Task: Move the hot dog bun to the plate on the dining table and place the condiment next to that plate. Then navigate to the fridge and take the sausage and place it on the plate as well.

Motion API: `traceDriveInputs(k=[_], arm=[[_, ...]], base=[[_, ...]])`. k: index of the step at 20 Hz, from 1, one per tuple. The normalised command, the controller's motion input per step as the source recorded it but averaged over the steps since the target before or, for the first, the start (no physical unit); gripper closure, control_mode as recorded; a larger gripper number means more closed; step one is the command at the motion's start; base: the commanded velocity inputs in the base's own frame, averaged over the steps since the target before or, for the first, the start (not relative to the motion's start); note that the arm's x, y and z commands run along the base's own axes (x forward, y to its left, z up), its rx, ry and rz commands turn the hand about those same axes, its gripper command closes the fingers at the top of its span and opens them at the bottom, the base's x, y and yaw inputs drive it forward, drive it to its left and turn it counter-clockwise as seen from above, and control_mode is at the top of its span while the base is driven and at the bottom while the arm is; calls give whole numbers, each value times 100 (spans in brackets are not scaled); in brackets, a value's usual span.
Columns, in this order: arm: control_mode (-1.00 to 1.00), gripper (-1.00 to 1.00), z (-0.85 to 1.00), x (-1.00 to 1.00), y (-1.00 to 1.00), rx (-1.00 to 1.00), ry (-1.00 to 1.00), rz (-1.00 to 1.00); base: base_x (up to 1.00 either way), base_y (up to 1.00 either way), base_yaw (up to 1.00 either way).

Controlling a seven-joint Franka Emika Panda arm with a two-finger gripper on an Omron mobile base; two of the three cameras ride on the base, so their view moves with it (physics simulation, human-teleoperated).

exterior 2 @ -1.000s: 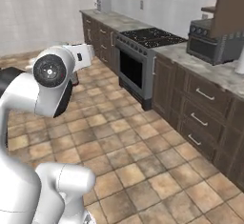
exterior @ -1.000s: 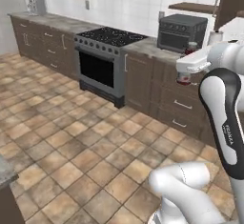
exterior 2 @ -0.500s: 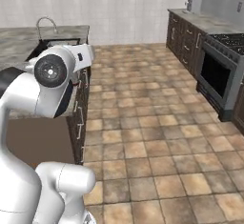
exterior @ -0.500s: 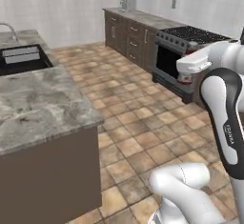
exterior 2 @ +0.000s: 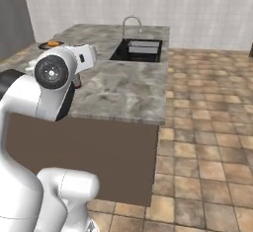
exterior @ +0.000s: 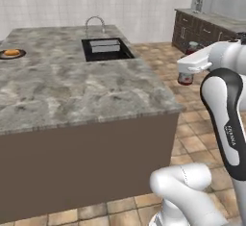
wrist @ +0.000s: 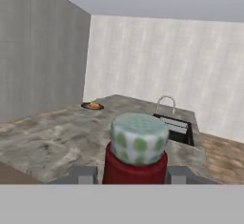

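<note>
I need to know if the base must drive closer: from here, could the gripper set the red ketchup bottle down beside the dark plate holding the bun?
Probably not. The dark plate sits at the grey marble island's left edge; the gripper holds the red ketchup bottle off the near end.

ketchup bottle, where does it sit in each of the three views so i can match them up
Left base view: the ketchup bottle is at right centre, hanging under the claw, beside the dining table's right end.
Right base view: a dark sliver at left, beside the arm's round joint.
Hand view: bottom centre, pale cap up, between the fingertips.
Shared landmark: the black sink with its faucet.
</note>
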Motion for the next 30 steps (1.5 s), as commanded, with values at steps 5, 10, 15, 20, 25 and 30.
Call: traceDriveInputs(k=[5, 10, 15, 20, 25, 30], arm=[[100, 100, 0, 0, 0, 0, 0, 0], [100, 100, 0, 0, 0, 0, 0, 0], [100, 100, 0, 0, 0, 0, 0, 0], [100, 100, 0, 0, 0, 0, 0, 0], [100, 100, 0, 0, 0, 0, 0, 0], [100, 100, 0, 0, 0, 0, 0, 0]], base=[[-1, 100, 21], [0, 100, 5], [0, 100, 0], [0, 100, 0], [9, 100, 0], [13, 100, 0]])
